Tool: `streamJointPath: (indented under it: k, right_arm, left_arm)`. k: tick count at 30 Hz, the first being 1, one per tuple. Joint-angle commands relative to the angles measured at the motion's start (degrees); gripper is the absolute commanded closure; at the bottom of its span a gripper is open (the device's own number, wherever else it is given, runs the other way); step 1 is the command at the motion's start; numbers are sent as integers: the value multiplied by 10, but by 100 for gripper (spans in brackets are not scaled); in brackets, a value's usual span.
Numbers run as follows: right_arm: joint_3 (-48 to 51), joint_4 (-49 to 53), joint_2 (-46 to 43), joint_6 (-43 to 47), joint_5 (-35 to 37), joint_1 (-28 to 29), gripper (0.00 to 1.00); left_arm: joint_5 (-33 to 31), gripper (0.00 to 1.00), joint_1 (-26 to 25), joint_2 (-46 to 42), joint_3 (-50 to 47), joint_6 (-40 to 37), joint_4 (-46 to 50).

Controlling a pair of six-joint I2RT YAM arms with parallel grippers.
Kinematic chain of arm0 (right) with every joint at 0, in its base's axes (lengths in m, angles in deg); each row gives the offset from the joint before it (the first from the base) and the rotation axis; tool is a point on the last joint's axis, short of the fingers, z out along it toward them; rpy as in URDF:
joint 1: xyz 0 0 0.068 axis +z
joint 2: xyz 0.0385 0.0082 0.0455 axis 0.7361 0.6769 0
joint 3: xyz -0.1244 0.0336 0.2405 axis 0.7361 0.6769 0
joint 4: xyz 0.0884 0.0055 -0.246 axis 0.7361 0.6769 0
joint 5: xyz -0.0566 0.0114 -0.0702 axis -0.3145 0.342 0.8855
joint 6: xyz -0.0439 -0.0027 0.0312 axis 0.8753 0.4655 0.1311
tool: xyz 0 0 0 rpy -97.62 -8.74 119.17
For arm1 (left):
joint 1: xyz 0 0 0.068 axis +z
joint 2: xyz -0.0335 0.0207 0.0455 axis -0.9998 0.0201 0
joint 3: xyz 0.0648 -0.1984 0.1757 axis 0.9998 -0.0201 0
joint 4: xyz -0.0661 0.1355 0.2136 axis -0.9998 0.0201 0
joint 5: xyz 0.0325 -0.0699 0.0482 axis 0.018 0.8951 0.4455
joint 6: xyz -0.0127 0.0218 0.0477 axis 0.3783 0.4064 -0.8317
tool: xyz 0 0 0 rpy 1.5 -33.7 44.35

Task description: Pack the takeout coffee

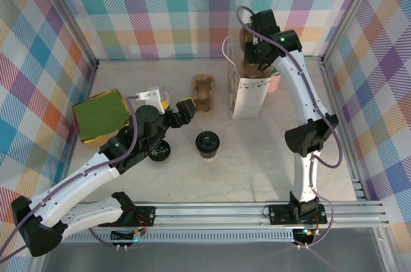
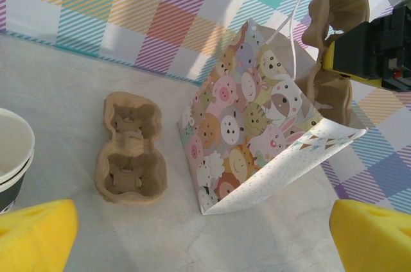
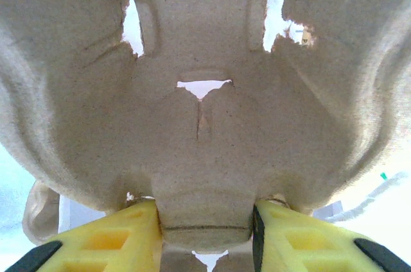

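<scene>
Because the right pincer (image 3: 205, 237) is clenched on the middle ridge of a pulp cup carrier (image 3: 205, 92), holding it over the mouth of the animal-print paper bag (image 1: 247, 95), the carrier seems meant to go in first as a base. The left pincer (image 1: 185, 110) hangs released. Upright on the worktop (image 1: 270, 169), near the bag's left side and ungripped, stands the takeout coffee (image 1: 207, 142): small, dark-sided, round black lid on.

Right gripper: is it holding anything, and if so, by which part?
Yes, a brown pulp cup carrier, pinched by the right gripper on the narrow middle neck at its edge, one finger on each side.
</scene>
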Motion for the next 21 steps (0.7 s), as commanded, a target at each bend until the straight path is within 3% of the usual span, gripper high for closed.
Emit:
streamJointPath:
  k: [1, 13, 21]
  right_arm:
    - [7, 25, 16, -15, -17, -4, 62]
    - [10, 77, 20, -42, -46, -3, 62]
    - [76, 87, -22, -56, -72, 6, 62]
  left_arm:
    - [-1, 0, 4, -14, -11, 3, -6]
    - [4, 0, 4, -17, -23, 6, -13]
    - [7, 0, 4, -14, -29, 4, -28]
